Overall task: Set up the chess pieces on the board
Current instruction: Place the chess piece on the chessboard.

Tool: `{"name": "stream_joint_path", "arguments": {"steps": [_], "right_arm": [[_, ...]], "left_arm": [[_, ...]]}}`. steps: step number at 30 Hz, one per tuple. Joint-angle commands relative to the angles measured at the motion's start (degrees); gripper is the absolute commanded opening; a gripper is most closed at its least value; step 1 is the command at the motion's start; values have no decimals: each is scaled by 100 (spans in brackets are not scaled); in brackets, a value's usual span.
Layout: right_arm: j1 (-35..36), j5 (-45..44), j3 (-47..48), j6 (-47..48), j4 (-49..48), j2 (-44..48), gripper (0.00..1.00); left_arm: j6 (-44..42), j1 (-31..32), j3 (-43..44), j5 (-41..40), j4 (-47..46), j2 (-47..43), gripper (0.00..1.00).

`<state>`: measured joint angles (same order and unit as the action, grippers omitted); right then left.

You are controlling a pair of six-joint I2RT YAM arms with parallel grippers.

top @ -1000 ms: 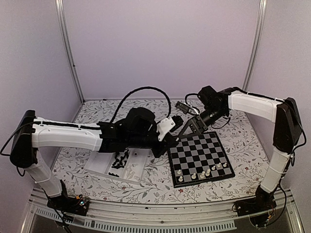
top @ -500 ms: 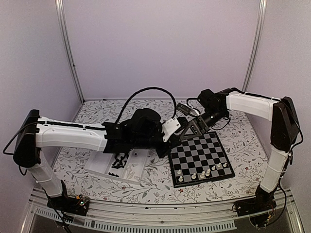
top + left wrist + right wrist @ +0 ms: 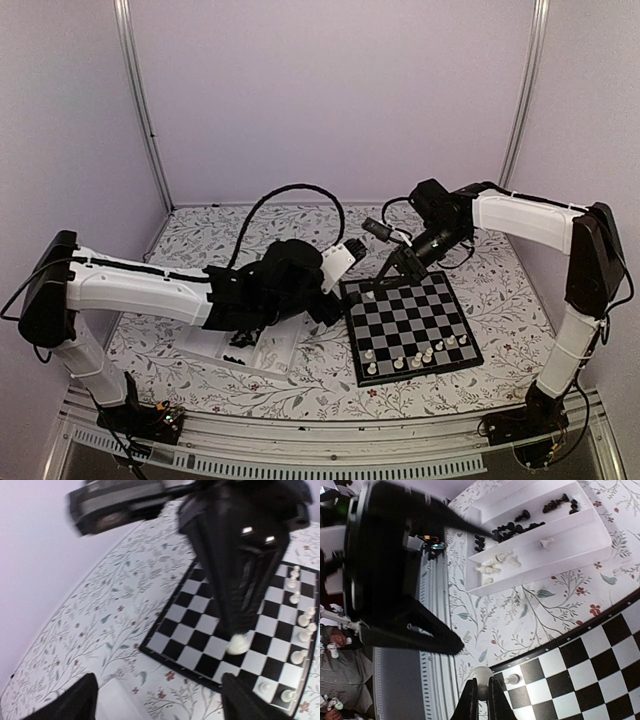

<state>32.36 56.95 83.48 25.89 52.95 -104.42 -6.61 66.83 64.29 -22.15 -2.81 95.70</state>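
My right gripper (image 3: 481, 687) pinches a small white plastic chess piece (image 3: 480, 673) at a corner of the flat black-and-grey checked board (image 3: 600, 666). My left gripper (image 3: 159, 700) stands wide, holding nothing.

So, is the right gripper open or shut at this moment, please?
Shut: in the right wrist view the right gripper pinches a white piece over the board.

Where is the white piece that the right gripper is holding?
In the right wrist view, the white piece is pinched in the right gripper at the far-left corner of the board.
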Motion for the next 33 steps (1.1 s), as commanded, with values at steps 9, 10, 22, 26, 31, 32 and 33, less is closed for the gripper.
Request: {"name": "stream_joint_path", "arguments": {"steps": [9, 10, 22, 26, 31, 32, 33], "right_arm": [[50, -3533, -1822, 476, -1035, 1897, 0], [51, -3706, -2027, 574, -1102, 2075, 0], [119, -4427, -3295, 1116, -1617, 2660, 0], [209, -4405, -3454, 1154, -1721, 2575, 0], [373, -4412, -3520, 1298, -1645, 2437, 1], [417, -4416, -3535, 1329, -1607, 2416, 1], [458, -4420, -3546, 1359, -1585, 2389, 1]], "left_arm": [[1606, -390, -285, -1168, 80, -799, 99], [1441, -408, -358, -866, -172, -872, 99], [3056, -1104, -305, -350, 206, -694, 99], [2574, -887, -410, -201, -183, -695, 99], [2222, -651, -647, -673, -596, -845, 99], [2225, -645, -608, -668, -537, -831, 99], [2237, -640, -565, -676, -464, -819, 99]]}}
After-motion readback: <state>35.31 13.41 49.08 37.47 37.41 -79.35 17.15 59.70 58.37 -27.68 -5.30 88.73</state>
